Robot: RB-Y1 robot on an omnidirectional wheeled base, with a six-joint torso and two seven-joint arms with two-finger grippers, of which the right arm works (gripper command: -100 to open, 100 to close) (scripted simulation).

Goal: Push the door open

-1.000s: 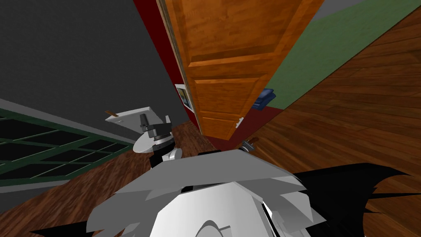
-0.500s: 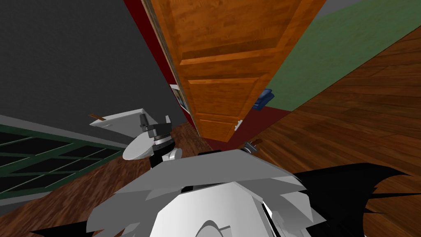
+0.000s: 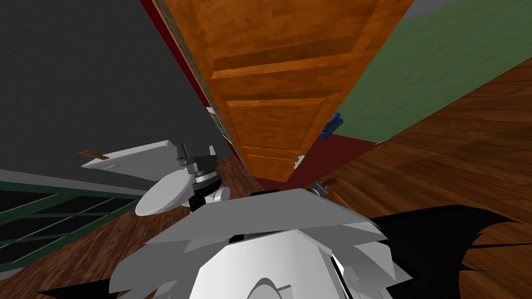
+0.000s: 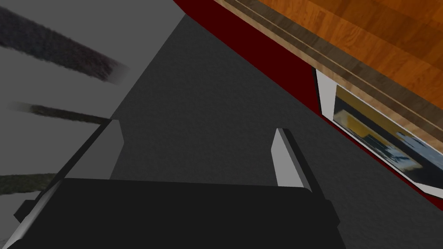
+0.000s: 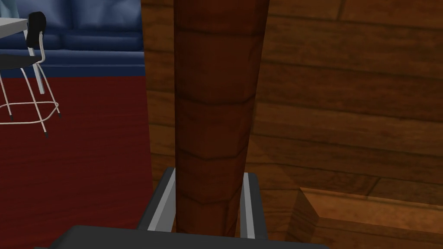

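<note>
A robot's head camera looks steeply down at an orange-brown panelled door [image 3: 280, 78] that stands straight ahead. The door's left edge meets a light wooden frame, with a strip of dark red wall between it and a dark grey wall [image 3: 78, 67]. Its right edge carries a small white latch [image 3: 298, 161] and stands clear of a green wall [image 3: 441, 67]. A strip of red floor [image 3: 337, 153] shows through that gap, so the door looks partly open.

The left pincer [image 3: 197, 151] hangs before the grey wall, just left of the door's bottom corner, with its fingers apart and empty. A white desk [image 3: 140, 155] lies close on its outer side. The right pincer [image 3: 318, 188] sits low over the wooden floor [image 3: 441, 171], near the latch side. It is clamped on a dark brown rod [image 5: 214, 86].

The push should probably land flat on the door's face near the latch edge, far from the frame, where leverage is best. A steady forward press is likely better than a jab. The empty left pincer seems the safer tool, since the rod in the right one could catch on the door's edge.

Room is tight on the left, between the frame, wall and desk. The wooden floor to the right is open. Beyond the gap, a chair [image 5: 26, 65] and a blue sofa [image 5: 86, 39] stand on the red floor, well back.
</note>
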